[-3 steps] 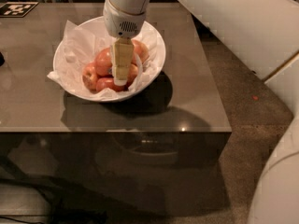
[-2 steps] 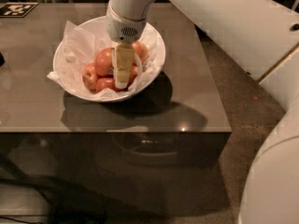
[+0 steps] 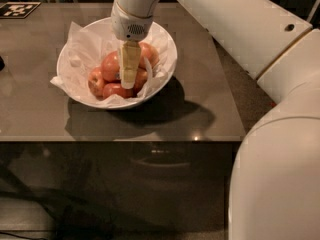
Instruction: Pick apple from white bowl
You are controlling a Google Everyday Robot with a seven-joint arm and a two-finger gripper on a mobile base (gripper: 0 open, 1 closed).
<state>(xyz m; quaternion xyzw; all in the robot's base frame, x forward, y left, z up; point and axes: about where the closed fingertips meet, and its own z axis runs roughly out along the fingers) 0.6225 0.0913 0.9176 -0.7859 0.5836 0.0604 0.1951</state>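
The white bowl [image 3: 165, 51], lined with crumpled white tissue, sits on the grey table at the upper left. Several red-orange apples lie in it. The apple [image 3: 110, 65] at the middle left shows a small dark mark on its side, next to the gripper. My gripper [image 3: 128, 79] hangs down at a tilt from the white arm into the bowl's middle, its pale tip among the apples and touching or just beside that apple. It hides part of the apples behind it.
The grey table [image 3: 210, 109] ends at a front edge below the bowl and a right edge by the floor. A black-and-white marker tag [image 3: 17, 9] lies at the far left corner. My white arm [image 3: 260, 49] fills the right side.
The gripper stays down among the apples in the bowl, almost in place. The arm's upper links have shifted slightly. No apple has visibly moved.
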